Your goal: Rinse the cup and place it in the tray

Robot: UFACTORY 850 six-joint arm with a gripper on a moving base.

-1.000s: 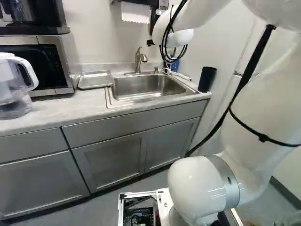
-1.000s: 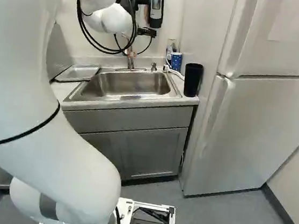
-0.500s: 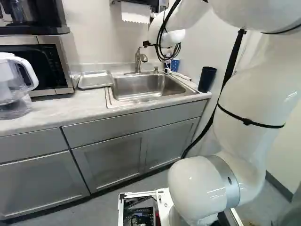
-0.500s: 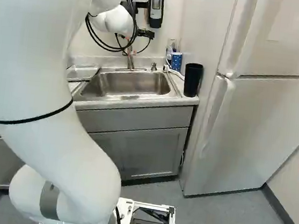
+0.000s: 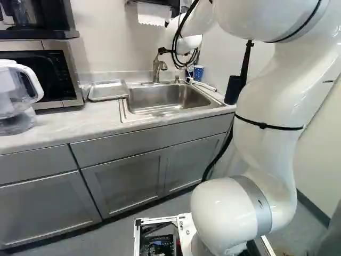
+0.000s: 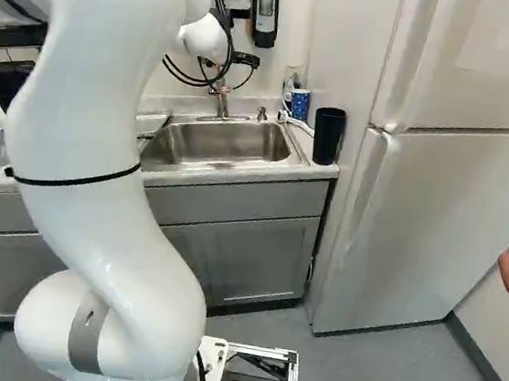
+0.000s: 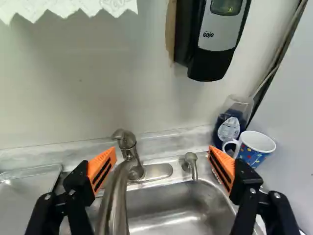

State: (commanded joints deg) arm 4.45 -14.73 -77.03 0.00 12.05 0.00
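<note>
My gripper point(image 7: 162, 152) stands wide apart, clamped on nothing. Blue cup point(image 7: 250, 155) (likely one meant) beside sink point(image 5: 160, 99); tray point(image 5: 108, 91) cupless. Grasp, rinse, placing all remain.

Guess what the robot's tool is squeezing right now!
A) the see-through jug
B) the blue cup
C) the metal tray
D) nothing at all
D: the tool has its two orange pads wide apart with nothing gripped between them, while the blue cup stands beside a bottle and the metal tray lies beside the sink.
</note>
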